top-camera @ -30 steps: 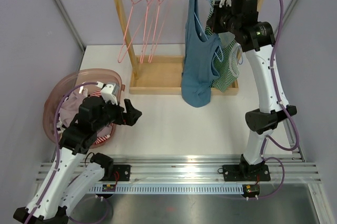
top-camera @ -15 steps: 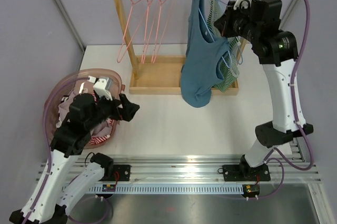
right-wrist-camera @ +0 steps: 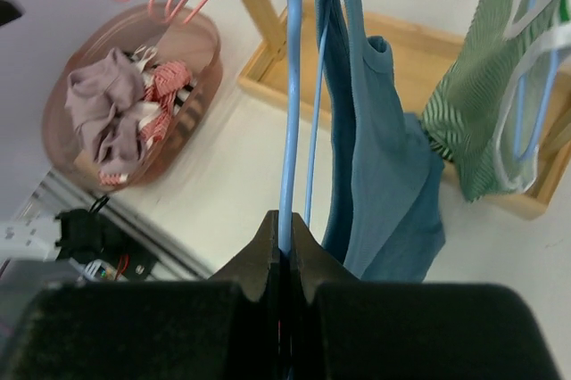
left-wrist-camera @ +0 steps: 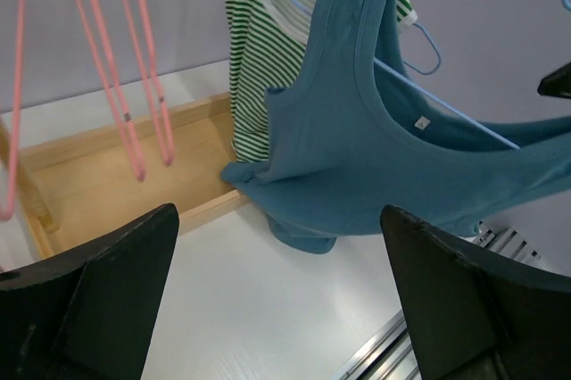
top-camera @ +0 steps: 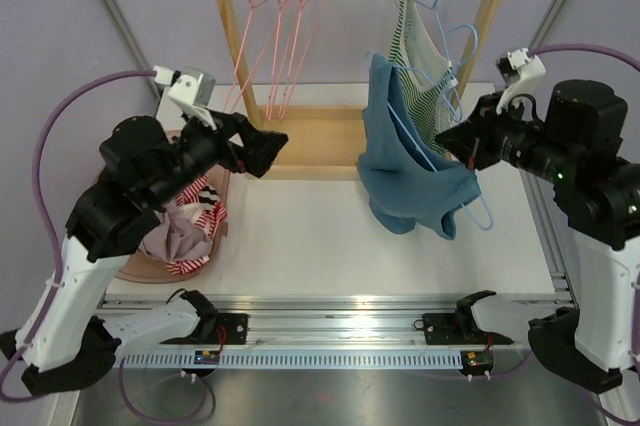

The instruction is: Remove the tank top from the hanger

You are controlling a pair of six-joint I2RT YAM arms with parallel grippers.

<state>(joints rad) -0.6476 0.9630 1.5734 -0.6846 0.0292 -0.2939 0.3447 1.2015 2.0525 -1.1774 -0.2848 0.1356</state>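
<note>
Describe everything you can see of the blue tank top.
The blue tank top is plain teal, soft knit with wide straps and a scooped neck with a small label inside. It hangs slack and skewed on a tilted light-blue wire hanger, whose wire the shut right hand pinches. Its lower part sags in folds over the white table, in front of the green-striped top.

Top view: we look down from above the near edge over the table. Left wrist faces far-right, right wrist faces left, both close; all share the blue tank top.
</note>
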